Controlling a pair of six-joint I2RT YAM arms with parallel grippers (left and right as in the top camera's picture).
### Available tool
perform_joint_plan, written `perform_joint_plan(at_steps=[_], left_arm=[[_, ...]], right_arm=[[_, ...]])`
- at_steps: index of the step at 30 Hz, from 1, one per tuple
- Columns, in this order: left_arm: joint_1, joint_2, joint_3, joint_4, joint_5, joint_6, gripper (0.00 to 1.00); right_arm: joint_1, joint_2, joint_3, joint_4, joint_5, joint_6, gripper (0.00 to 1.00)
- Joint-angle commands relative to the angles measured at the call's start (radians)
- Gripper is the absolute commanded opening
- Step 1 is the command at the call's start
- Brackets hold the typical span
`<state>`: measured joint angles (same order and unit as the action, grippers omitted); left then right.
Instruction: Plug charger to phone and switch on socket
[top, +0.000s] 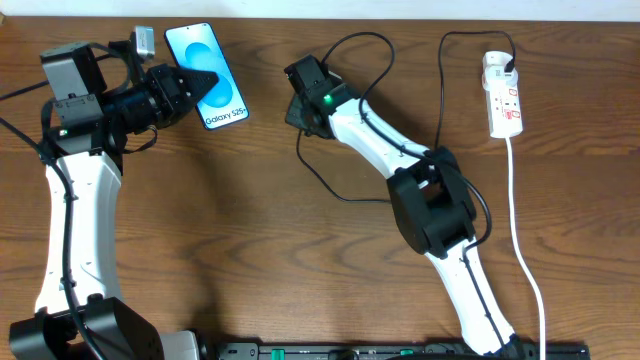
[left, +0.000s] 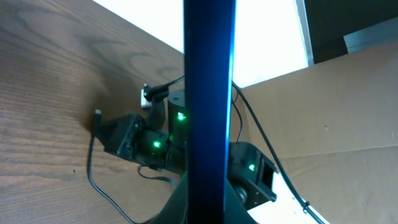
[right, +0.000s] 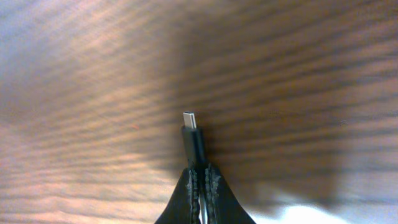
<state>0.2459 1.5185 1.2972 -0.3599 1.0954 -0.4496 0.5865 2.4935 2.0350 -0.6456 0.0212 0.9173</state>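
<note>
Item, far left: the left gripper (top: 205, 82), closed on the phone (top: 190, 45), which is held at the upper left of the table (top: 250, 250). The black fingers are seen from overhead across the lower part of the bright blue screen, with the dark "Galaxy S25" lettering beside them. In the left wrist view the phone (left: 209, 74) is seen edge-on as a tall blue bar rising through the middle of the frame; whether it touches the wood cannot be told

Item, centre: the right gripper (top: 297, 100), set low over the table to the right of the phone and apart from it. In the right wrist view the gripper (right: 202, 180) is shown pressed shut on the charger (right: 194, 140) just behind its plug, so that the short black plug body and its small metal tip stand out beyond the fingertips, above bare wood grain

Item, centre to right: the thin black cable of the charger, seen from overhead in loose loops around the right arm and led up towards the far right of the table

Item, far right: the socket (top: 505, 105), a white oblong strip lying lengthwise near the top right edge, with red switches. A white adapter (top: 507, 68) is seated at its upper end. A white cord (top: 520, 230) is run from its lower end down towards the near edge of the table
</note>
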Motion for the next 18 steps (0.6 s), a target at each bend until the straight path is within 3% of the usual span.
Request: perform_joint_plan(at_steps=[1,9,14,16,18], left_arm=[[0.001,-0.011,0.031,0.004,0.022,-0.004,0.07],[0.001,-0.011,0.031,0.002,0.022,-0.005,0.07],[0.001,-0.011,0.031,0.001,0.022,-0.005,0.07],[0.001,-0.011,0.031,0.002,0.022,-0.005,0.07],[0.001,-0.011,0.031,0.001,0.022,-0.005,0.07]], right_arm=[[-0.043,0.090,-0.086,-0.133,0.040,-0.140,0.01],[-0.118,-0.021,-0.086,-0.434,0.040,-0.513,0.01],[-0.130,-0.021,-0.088,-0.519,0.023,-0.536,0.01],[-0.130,-0.026,-0.085,-0.510,0.021,-0.522,0.17],[-0.130,-0.031,-0.084,-0.504,0.018,-0.521,0.24]])
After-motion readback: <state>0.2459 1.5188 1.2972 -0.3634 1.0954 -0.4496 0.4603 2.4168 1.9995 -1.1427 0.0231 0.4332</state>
